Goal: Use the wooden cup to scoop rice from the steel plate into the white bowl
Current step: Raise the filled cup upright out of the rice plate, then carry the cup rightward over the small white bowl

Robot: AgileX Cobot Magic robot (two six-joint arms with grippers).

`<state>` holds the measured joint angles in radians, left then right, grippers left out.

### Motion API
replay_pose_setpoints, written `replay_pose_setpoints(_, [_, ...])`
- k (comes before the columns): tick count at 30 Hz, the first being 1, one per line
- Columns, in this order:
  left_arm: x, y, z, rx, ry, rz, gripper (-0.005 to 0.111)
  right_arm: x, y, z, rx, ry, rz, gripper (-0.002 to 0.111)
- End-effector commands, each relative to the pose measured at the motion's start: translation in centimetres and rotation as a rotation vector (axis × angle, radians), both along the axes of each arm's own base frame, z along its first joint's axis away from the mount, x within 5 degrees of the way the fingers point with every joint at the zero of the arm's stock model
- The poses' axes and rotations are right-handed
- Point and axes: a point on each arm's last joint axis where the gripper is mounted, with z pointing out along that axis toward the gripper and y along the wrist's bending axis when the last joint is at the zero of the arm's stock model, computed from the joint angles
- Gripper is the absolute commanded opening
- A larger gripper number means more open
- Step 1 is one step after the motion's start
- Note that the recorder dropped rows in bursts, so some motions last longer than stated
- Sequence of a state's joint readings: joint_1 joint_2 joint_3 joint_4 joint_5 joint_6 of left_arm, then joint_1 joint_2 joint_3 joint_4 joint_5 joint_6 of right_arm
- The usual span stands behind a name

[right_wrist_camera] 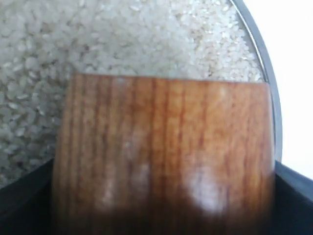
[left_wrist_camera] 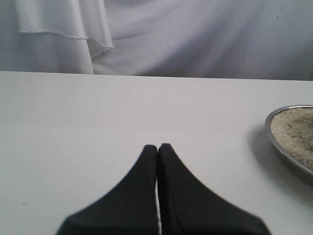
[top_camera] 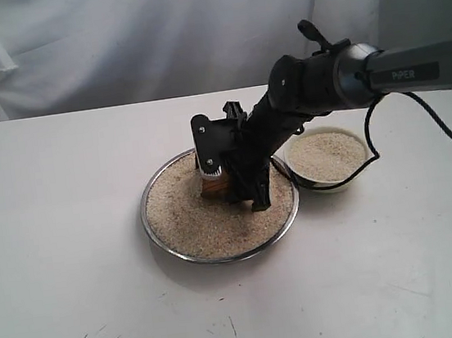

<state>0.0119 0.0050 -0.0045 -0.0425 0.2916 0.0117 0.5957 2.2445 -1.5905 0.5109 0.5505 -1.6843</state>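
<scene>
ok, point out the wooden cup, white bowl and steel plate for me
wooden cup (right_wrist_camera: 161,147): right wrist view, middle of its grained side wall.
white bowl (top_camera: 332,129): exterior view, far part of its rim.
steel plate (top_camera: 145,218): exterior view, left edge of its raised rim.

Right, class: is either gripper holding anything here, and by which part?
The right gripper holds the wooden cup by its outer sides, at the rice in the steel plate. The left gripper is shut on nothing.
</scene>
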Motion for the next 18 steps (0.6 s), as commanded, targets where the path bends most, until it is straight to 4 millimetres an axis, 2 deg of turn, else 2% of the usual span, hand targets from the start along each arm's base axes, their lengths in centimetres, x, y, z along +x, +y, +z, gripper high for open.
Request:
replay_pose_setpoints(1, [0.0,0.0,-0.1,-0.004,-0.007,-0.001,0.000,0.9,-1.0,0.8,0.081,0.025,-0.039,0.000])
replay_pose_setpoints(6, [0.0,0.0,-0.1,-0.004,-0.007,-0.001,0.000,1.4,-2.1,1.3,0.221,0.141,-0.051,0.000])
replay_pose_setpoints(12, [0.0,0.0,-0.1,-0.004,-0.007,-0.001,0.000,1.8,-3.1,2.2,0.335,0.203,-0.050,0.000])
replay_pose_setpoints(18, [0.0,0.0,-0.1,-0.004,-0.007,-0.001,0.000,1.8,-4.4,5.8,0.397,0.195,-0.041,0.000])
